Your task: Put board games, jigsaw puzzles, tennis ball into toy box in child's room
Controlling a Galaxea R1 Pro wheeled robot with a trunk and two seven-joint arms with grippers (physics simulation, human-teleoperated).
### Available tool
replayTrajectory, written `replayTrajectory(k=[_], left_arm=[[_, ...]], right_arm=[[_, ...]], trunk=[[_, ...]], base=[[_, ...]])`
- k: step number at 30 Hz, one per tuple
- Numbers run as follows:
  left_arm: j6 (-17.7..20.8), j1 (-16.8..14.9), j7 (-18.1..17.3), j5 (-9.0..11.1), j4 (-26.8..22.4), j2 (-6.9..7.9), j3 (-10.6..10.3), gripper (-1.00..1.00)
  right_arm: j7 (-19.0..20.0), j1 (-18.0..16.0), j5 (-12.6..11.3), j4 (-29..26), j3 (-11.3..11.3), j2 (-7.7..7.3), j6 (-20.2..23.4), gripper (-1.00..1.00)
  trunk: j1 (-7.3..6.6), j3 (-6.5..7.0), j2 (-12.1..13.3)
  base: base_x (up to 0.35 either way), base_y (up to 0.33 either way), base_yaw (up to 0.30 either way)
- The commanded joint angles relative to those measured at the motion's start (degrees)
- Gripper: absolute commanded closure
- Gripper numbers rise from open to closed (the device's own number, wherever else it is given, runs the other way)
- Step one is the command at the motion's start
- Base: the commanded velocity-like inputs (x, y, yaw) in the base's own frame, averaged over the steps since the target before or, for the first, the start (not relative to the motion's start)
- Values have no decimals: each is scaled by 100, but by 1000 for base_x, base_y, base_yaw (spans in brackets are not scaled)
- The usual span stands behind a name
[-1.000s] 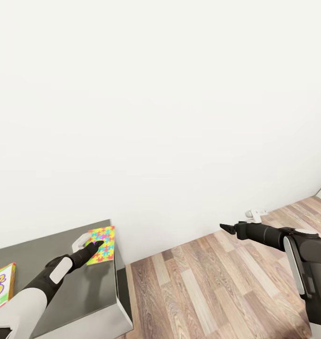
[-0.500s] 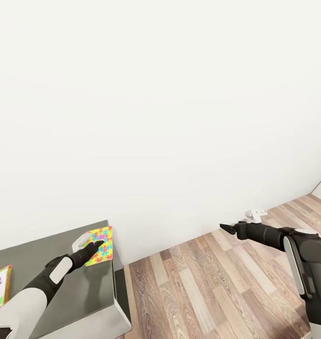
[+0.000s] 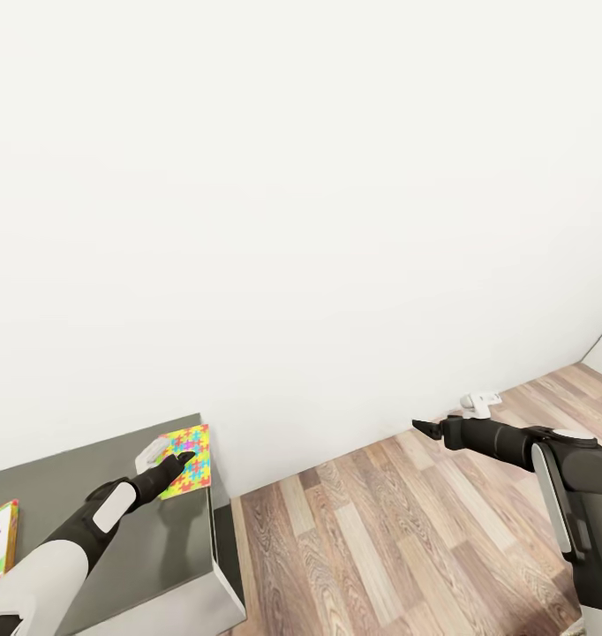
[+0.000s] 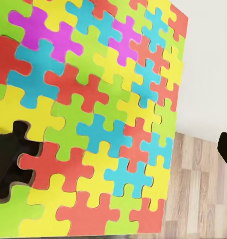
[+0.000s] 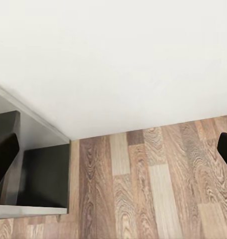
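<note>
My left end effector (image 3: pixel 179 461) hovers spread over the puzzle (image 3: pixel 189 459) at the table's (image 3: pixel 71 486) far right corner; flat, light, stiff, it looks best pinched at its overhanging edge.

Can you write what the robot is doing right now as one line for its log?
left gripper: open over jigsaw puzzle at table corner | right gripper: open, empty, above floor

Head view: you look forward and down from above both arms, facing a white wall (image 3: pixel 301 194), with the grey table (image 3: pixel 71 495) lower left and wood floor (image 3: pixel 407 530) lower right.
Left wrist view: very near, looking down on the jigsaw puzzle (image 4: pixel 93 119).
Right wrist view: farther off, facing wall, floor and table corner.
Shared: the floor and wall.
</note>
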Motion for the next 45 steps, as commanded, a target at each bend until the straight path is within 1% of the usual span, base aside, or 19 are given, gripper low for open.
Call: replayTrajectory(k=[1,5,16,22,36,41,45], left_arm=[[41,-3,-10,38,-4,-1,15,-100],[41,-4,-10,38,-4,-2,15,-100],[41,-2,-10,38,-4,-2,15,-100],[41,-3,-10,38,-4,-2,15,-100],[41,-2,-12,38,-4,2,20,-100],[35,31,-54,60,-9,31,59,-100],[33,169,-242,89,-14,150,79,-100]], right_arm=[[47,-7,43,-4,-5,1,24,-100],[47,-7,43,-4,-5,1,24,-100],[47,-7,43,-4,-5,1,24,-100],[47,-7,43,-4,-5,1,24,-100],[47,-7,43,-4,-5,1,24,-100],[47,4,43,-4,-5,2,24,-100],[47,13,43,-4,-5,2,24,-100]], trunk=[[3,-11,-11],[3,-11,-11],[3,-11,-11],[3,-16,-11],[3,-17,-11],[3,-17,-11],[3,-17,-11]], base=[[0,0,-151],[0,0,-164],[0,0,-25],[0,0,-126],[0,0,-13],[0,0,0],[0,0,0]])
